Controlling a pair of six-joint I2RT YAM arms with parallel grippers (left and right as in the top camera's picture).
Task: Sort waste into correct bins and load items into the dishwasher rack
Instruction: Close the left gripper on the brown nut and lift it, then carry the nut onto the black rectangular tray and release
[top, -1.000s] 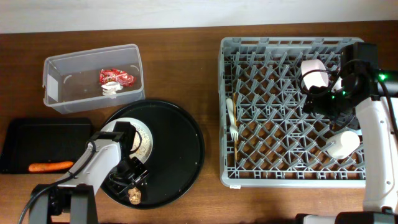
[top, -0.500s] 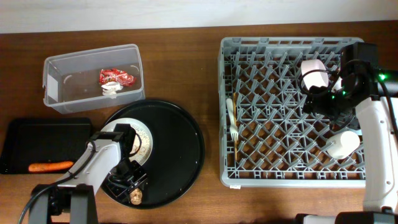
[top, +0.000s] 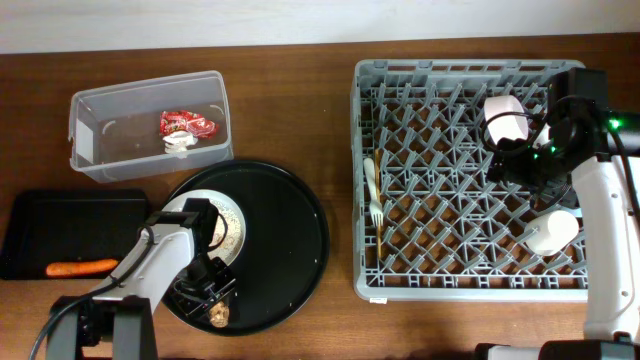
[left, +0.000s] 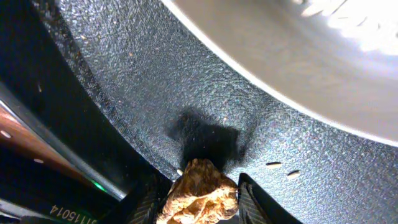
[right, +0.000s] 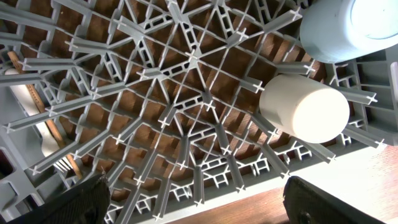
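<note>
My left gripper (top: 212, 303) is low over the front left of the big round black tray (top: 300, 200). It is shut on a beige crumbly food scrap (top: 217, 316), which sits between the fingers in the left wrist view (left: 199, 199). The white plate (top: 228, 218) with crumbs lies just behind it. The carrot (top: 82, 268) lies in the shallow black tray (top: 60, 215). The red wrapper (top: 187, 124) and white wrapper (top: 180, 145) lie in the clear tub (top: 100, 150). My right gripper (right: 199, 199) is open and empty above the grey rack (top: 400, 75).
In the rack lie a fork (top: 377, 212), a chopstick (top: 381, 238) and a cream cup (top: 553, 232). A pale cup or bowl (top: 507, 118) stands beside my right wrist. The right wrist view shows a light blue cup (right: 348, 25) and the cream cup (right: 305, 109).
My left gripper has closed further around the food scrap at the tray's front. The right arm has not moved.
</note>
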